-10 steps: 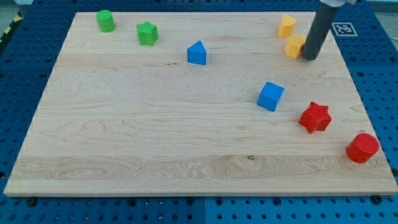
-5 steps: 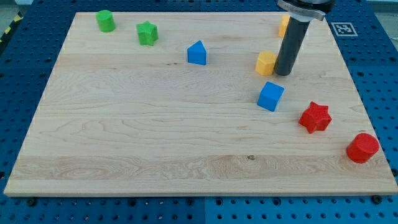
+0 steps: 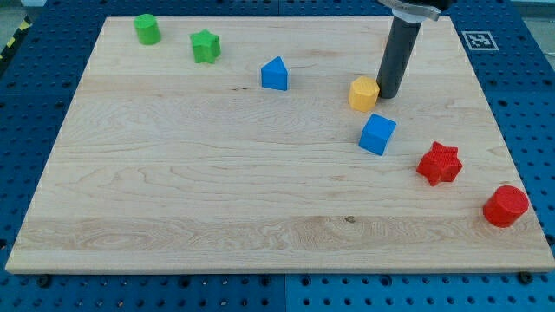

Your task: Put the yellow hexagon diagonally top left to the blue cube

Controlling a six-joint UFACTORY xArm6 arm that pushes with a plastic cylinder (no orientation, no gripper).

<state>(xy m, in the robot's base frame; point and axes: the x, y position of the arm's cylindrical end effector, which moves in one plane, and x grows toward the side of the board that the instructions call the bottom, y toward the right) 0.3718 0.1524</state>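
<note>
The yellow hexagon [image 3: 364, 93] lies on the wooden board [image 3: 217, 173], just above and slightly left of the blue cube [image 3: 378, 133], a small gap between them. My tip [image 3: 388, 94] stands right beside the hexagon's right side, touching or nearly touching it. The rod rises from there to the view's top edge. A second yellow block seen earlier near the top right is hidden behind the rod.
A blue triangular block [image 3: 274, 74] lies left of the hexagon. A green cylinder [image 3: 146, 29] and a green star [image 3: 205, 46] sit at the top left. A red star [image 3: 439, 163] and a red cylinder [image 3: 506, 206] sit at the lower right.
My tip has pushed the yellow hexagon from the top right down and left to just above the blue cube. In the last half second both shifted slightly further left.
</note>
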